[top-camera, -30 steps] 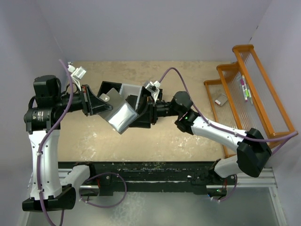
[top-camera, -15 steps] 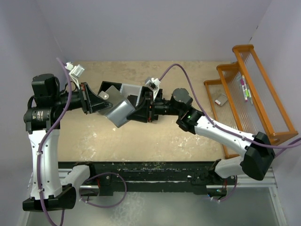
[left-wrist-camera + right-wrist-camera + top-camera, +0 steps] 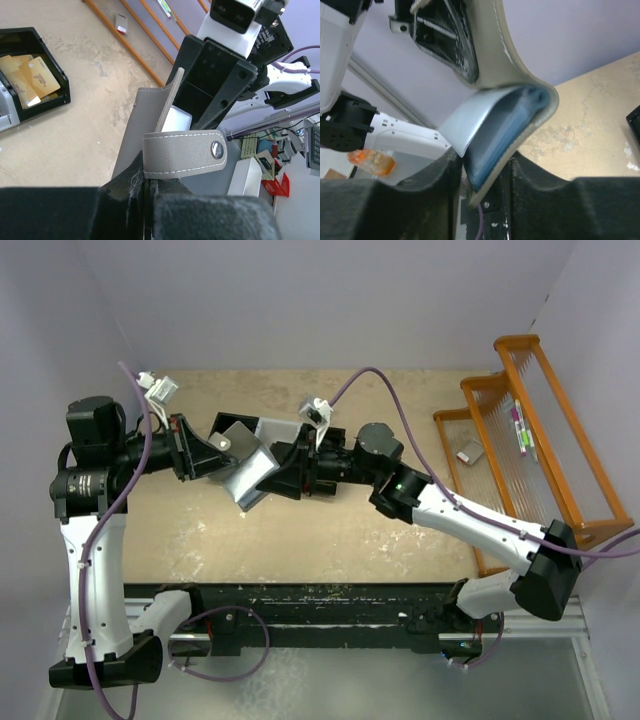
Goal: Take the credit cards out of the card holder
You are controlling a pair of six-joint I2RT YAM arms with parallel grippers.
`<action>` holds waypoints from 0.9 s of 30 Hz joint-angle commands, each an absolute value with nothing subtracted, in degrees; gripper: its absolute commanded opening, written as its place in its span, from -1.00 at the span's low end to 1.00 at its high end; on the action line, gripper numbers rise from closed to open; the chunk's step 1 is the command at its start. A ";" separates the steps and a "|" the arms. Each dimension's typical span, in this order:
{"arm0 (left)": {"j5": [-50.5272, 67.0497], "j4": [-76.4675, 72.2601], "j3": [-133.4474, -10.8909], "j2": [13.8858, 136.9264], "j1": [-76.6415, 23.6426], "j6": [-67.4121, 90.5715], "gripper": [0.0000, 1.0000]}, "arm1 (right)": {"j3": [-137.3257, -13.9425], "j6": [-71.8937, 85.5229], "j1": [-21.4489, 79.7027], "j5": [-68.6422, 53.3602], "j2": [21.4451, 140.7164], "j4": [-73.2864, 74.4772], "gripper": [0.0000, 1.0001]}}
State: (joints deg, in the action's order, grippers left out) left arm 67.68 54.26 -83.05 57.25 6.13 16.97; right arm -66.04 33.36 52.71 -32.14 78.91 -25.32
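A beige table (image 3: 400,390) with pale purple walls carries a black-and-white bin tray (image 3: 228,423). Just in front of the tray, lifted off the table, the grey card holder (image 3: 243,483) hangs between both arms. The left gripper (image 3: 222,455) is clamped tight on its strap end. The right gripper (image 3: 272,478), partly closed, is loosely around its opposite folded edge. Gold credit cards (image 3: 27,75) lie in the tray's black compartment. An orange rack (image 3: 540,430) stands well right of the tray.
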 commanded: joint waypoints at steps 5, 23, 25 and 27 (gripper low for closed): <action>77.03 55.90 -83.17 56.52 5.71 18.80 -1.00 | -71.09 32.02 53.17 -21.88 80.03 -29.40 -0.06; 74.90 66.20 -83.33 58.25 5.71 5.83 -0.74 | -70.88 42.93 53.17 -31.33 83.67 -38.58 -0.65; 71.35 68.70 -84.15 58.76 5.71 1.29 -0.53 | -70.76 44.31 53.17 -32.21 83.55 -39.15 -0.82; 68.08 69.66 -84.49 58.57 5.71 -2.23 -0.38 | -71.13 44.47 53.11 -31.65 83.33 -37.64 -0.99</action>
